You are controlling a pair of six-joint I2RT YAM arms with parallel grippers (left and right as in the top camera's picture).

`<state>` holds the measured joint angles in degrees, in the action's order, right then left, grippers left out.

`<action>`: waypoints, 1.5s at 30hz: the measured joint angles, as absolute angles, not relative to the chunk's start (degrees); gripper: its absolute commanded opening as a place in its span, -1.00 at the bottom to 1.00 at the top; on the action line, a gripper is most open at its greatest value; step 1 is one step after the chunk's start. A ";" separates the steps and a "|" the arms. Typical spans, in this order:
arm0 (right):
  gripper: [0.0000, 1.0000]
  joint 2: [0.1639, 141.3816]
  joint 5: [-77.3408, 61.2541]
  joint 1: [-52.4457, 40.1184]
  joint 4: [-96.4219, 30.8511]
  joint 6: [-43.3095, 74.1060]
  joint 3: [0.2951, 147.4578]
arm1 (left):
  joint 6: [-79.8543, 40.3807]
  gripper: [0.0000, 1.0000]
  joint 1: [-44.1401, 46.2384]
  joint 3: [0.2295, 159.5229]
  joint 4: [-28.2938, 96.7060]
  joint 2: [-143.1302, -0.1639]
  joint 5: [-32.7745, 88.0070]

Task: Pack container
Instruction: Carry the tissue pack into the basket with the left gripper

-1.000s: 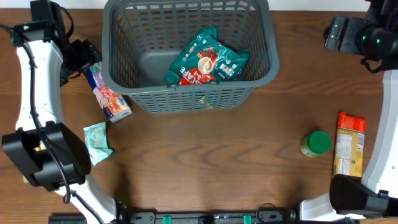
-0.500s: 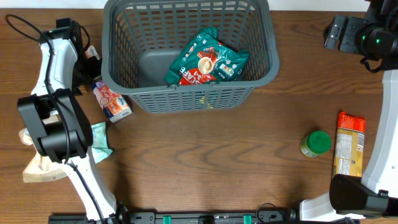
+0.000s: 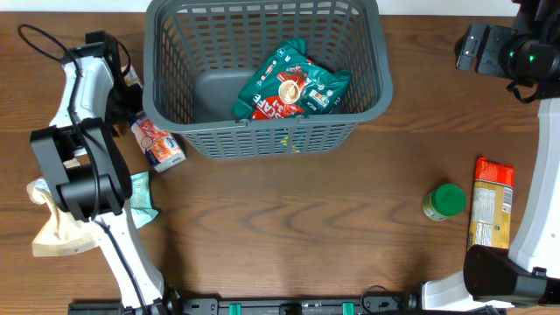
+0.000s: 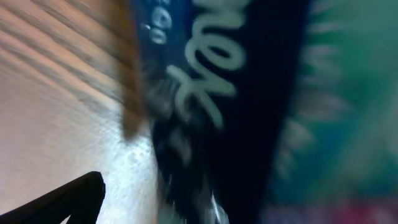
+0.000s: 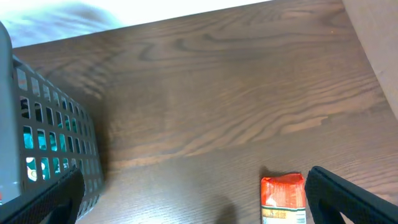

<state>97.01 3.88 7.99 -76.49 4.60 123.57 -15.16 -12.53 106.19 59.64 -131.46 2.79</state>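
The container, a large dark grey slotted basket, stands at the far middle of the table and holds a green and red snack bag. My left gripper is low over the middle of a blue and white packet lying left of the basket. In the left wrist view the packet fills the frame, blurred, with one finger far out to the left. My right gripper hangs open and empty at the far right, its fingers wide apart.
A teal packet and a beige bag lie at the left. A green-lidded jar and an orange and yellow packet sit at the right; the packet also shows in the right wrist view, as does the basket wall.
My left arm has swung round and brought its gripper down over the middle of the blue and white packet. The right arm has not moved.
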 measured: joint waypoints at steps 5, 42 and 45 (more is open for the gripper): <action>0.99 97.01 3.88 7.99 -76.49 4.60 123.57 | -14.94 0.74 -12.53 106.06 59.79 -133.21 3.36; 0.98 97.01 3.90 7.99 -76.93 4.56 123.57 | -5.91 -0.89 -10.48 105.14 53.67 -85.93 6.61; 0.99 97.01 3.90 7.99 -76.90 4.56 123.57 | 4.51 -0.88 -5.06 105.14 52.64 -83.99 6.59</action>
